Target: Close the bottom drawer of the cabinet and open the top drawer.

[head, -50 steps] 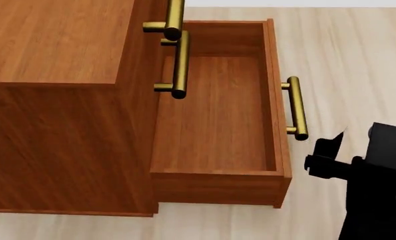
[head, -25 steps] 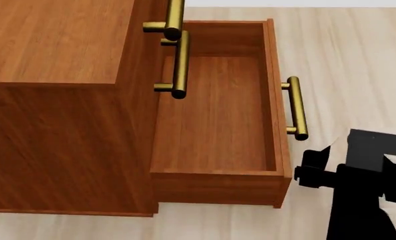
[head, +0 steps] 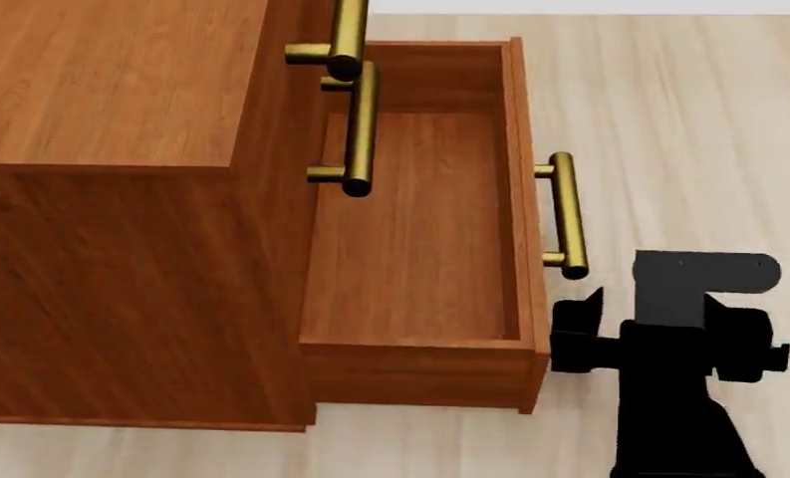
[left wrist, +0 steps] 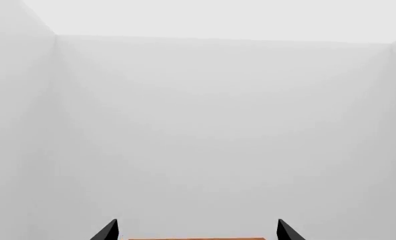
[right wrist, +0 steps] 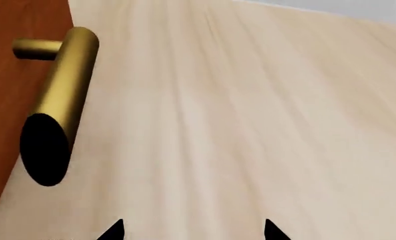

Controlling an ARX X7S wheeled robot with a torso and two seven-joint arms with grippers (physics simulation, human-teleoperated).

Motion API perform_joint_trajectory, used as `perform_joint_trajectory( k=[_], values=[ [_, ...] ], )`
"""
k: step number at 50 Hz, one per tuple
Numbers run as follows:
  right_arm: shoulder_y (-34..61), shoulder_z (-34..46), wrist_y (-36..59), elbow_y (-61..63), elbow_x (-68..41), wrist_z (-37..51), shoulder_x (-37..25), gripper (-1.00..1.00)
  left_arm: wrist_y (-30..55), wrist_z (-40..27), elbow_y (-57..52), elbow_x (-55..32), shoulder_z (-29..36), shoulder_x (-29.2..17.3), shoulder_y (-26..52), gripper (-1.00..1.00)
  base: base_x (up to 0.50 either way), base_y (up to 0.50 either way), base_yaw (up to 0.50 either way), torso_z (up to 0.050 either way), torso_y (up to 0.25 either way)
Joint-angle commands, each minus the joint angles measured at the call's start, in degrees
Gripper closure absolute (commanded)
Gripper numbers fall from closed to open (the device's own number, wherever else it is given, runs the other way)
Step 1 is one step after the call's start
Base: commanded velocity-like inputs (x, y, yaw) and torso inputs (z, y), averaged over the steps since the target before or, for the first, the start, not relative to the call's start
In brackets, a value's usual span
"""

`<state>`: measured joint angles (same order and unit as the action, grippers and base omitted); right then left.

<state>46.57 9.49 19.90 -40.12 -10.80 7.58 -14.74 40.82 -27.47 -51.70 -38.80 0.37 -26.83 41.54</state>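
Cabinet: boxy reddish-brown wood-grain cabinet (head: 116,199) fills the left of the head view, standing on a pale wood-plank floor (head: 687,129)
Bottom drawer: lowest reddish-brown wooden drawer box (head: 414,229) stands pulled out toward the right of the head view, its inside bare; its brass bar handle (head: 565,214) sits on the outer face of the front panel, and in the right wrist view the same bar shows close up with its dark round end face toward the camera
Top drawer: only its brass bar handle (head: 346,38) shows, at the upper edge of the head view against the cabinet front; the drawer front sits flush with the cabinet face, shut
Middle drawer: its brass bar handle (head: 359,127) hangs just below the top one, overlapping the open box beneath it in the head view
Right gripper: black 2-fingered gripper (head: 584,331) sits just beside the front panel of the bottom drawer, near the panel's near corner and below the end of the handle; whether it touches the panel cannot be told; its 2 dark fingertips (right wrist: 114,231) stand apart in the right wrist view, holding nothing
Left gripper: out of the head view; its wrist camera faces a plain white wall (left wrist: 204,130), with 2 black fingertips (left wrist: 106,232) spread apart and a thin strip of brown wood between them
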Motion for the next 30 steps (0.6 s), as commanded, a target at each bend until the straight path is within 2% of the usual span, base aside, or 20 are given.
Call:
perform_joint_trajectory(
  k=[1, 16, 30],
  values=[
    [0.6, 3.0, -0.8, -0.6, -0.2, -2.2, 2.3, -1.0, 0.1, -0.4, -0.1, -0.4, 0.2, -0.2, 0.4, -1.0, 0.0, 0.0, 0.0, 0.0, 0.0],
    [3.5, 6.7, -4.1, -5.7, 0.7, -5.0, 7.3, -1.0, -0.1, -0.5, 0.1, -0.4, 0.8, -0.5, 0.7, -1.0, 0.0, 0.0, 0.0, 0.0, 0.0],
    [4.3, 9.7, -3.7, -5.0, 0.5, -7.3, 10.7, -1.0, -0.3, -0.9, -0.1, -0.9, 0.6, -0.9, 0.5, -1.0, 0.0, 0.0, 0.0, 0.0, 0.0]
  ],
)
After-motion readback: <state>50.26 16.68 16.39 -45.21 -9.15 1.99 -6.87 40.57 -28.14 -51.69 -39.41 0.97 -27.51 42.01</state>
